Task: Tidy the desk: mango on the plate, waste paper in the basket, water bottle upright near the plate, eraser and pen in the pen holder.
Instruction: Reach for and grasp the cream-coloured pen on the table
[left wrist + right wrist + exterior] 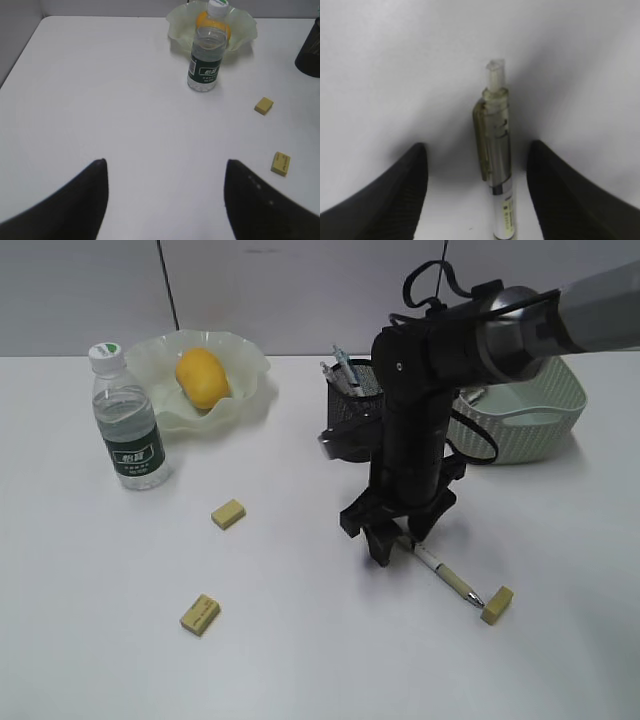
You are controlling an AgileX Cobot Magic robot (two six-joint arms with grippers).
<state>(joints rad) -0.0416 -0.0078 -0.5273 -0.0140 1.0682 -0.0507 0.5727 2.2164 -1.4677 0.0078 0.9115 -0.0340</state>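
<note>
The mango [202,377] lies in the ruffled pale green plate [250,365] at the back left. The water bottle [127,420] stands upright beside the plate and also shows in the left wrist view [205,60]. A white pen [447,576] lies on the desk. My right gripper [397,546] is open and low over the pen's clip end [495,145], one finger on each side, not touching. Three tan erasers lie loose [228,513] [200,614] [497,604]. The black mesh pen holder [352,390] holds pens. The basket [530,420] stands back right. My left gripper [165,200] is open and empty. No waste paper shows.
My right arm crosses in front of the pen holder and the basket. The desk's left edge [22,50] shows in the left wrist view.
</note>
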